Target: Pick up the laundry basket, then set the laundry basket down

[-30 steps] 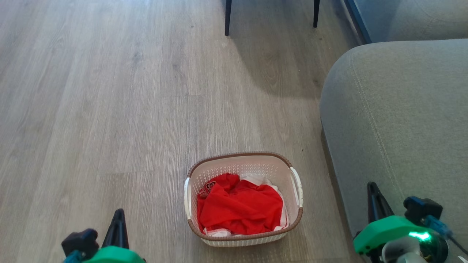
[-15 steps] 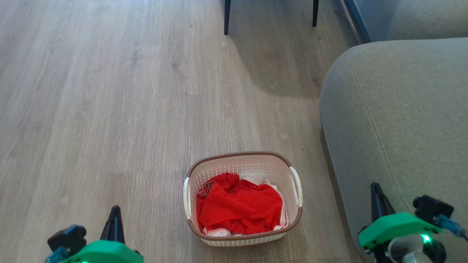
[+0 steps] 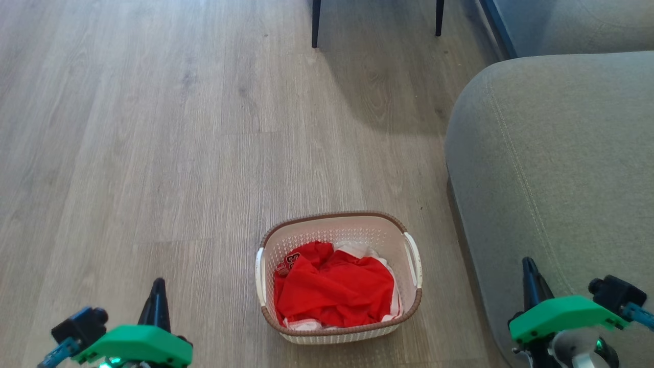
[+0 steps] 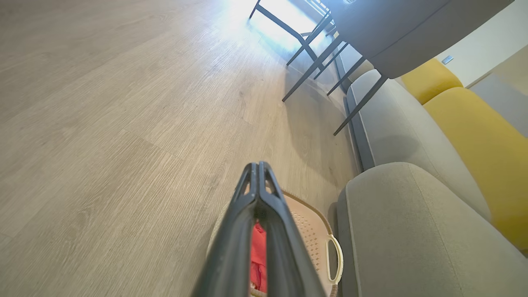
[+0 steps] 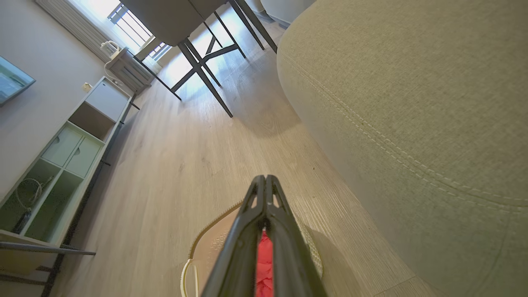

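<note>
- Wood-grain flooring [image 3: 153, 153] carries everything here. It is flat and smooth, so a light basket would likely skid on it if nudged sideways rather than lifted.
- Grey fabric sofa [image 3: 562, 153] stands along the robot's right, its rounded arm just beside the basket. That leaves little room for a gripper on that side.
- Cream plastic with perforated walls and a brown woven-look rim, the laundry basket [image 3: 337, 231] sits upright on the floor, between the two grippers and a little ahead of them. It looks light and fairly stiff, though thin walls may flex if squeezed.
- Red clothing [image 3: 332, 291] with some white cloth beneath it fills the basket's bottom. It is soft and loose and probably adds little weight, but it could shift if the basket tips.
- White side handles, the left handle [image 3: 260, 276] and the right handle [image 3: 415, 260], are the sensible holds. Taking one with each arm should keep the load level, whereas the rim alone looks slippery for narrow fingers.
- Dark-fingered left gripper [image 3: 158, 286] and right gripper [image 3: 528, 266] are each apart from the basket. Both have their fingers pressed together on nothing, so they would need to spread before hooking a handle.
</note>
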Motion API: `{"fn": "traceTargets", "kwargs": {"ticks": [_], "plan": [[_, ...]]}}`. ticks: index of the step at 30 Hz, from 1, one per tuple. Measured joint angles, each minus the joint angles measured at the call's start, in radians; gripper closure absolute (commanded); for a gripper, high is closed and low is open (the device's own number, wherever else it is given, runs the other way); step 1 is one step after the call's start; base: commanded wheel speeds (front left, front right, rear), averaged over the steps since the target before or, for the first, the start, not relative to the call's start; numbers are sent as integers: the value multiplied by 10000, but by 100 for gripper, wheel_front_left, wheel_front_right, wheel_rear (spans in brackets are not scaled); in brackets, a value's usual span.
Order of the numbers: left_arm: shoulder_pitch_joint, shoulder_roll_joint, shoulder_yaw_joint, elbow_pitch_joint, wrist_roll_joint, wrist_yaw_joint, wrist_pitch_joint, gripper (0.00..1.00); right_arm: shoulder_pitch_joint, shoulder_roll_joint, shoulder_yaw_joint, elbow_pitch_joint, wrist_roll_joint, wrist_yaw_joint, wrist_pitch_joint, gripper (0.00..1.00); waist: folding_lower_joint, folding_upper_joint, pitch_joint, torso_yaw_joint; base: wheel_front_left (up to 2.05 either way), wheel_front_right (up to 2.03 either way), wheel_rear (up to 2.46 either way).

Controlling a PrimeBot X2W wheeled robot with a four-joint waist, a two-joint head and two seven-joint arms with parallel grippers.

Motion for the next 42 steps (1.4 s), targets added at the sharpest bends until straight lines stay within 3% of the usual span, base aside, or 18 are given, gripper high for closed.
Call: {"fn": "traceTargets", "kwargs": {"ticks": [42], "plan": [[-797, -31, 573, 173, -4872, -556, 1229, 100, -227, -19, -593, -121, 4826, -2, 1208, 100, 0, 0, 68, -87, 0, 0, 0]]}}
